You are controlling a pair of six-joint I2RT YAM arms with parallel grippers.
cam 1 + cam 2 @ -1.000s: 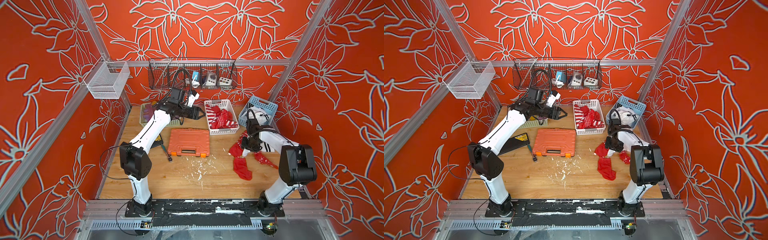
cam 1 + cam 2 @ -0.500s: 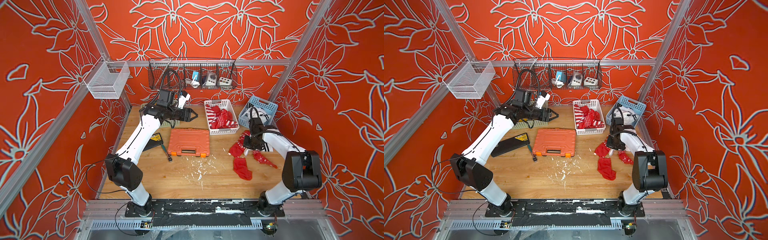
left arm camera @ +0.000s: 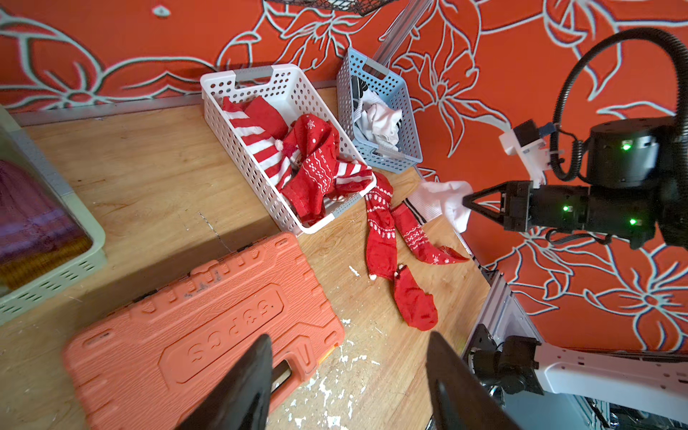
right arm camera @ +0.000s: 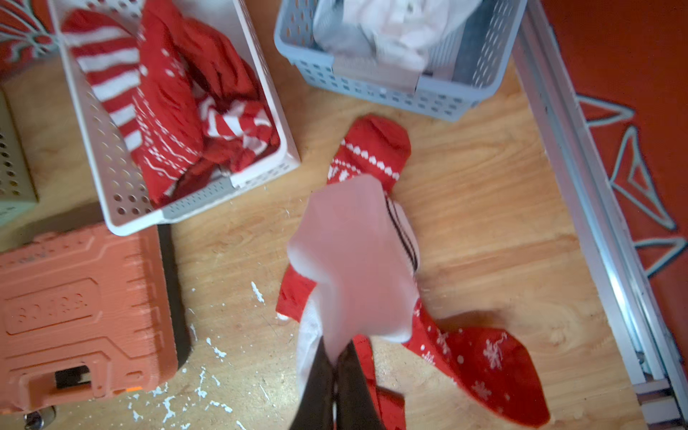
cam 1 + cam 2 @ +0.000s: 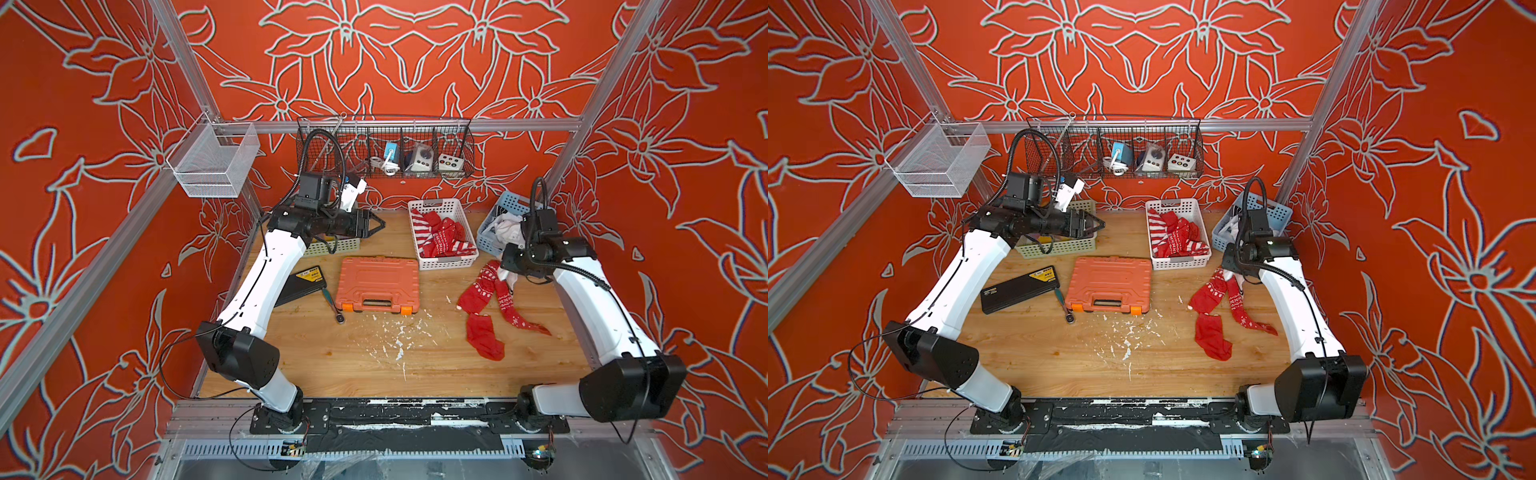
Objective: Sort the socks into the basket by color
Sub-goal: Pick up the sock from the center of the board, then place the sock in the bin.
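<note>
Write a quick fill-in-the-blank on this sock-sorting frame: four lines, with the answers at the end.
1. The sock pinched in the right gripper is ___.
2. The white basket holds only ___ socks.
3. The left gripper is ___ and holds nothing.
4. The green basket holds ___ and mustard fabric.
Answers: white, red, open, purple.

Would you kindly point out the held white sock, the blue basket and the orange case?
white sock [image 4: 353,253]: right wrist view, middle of its hanging body.
blue basket [image 4: 372,97]: right wrist view, perforated wall facing the camera.
orange case [image 5: 378,280]: a top view, centre of lid.
</note>
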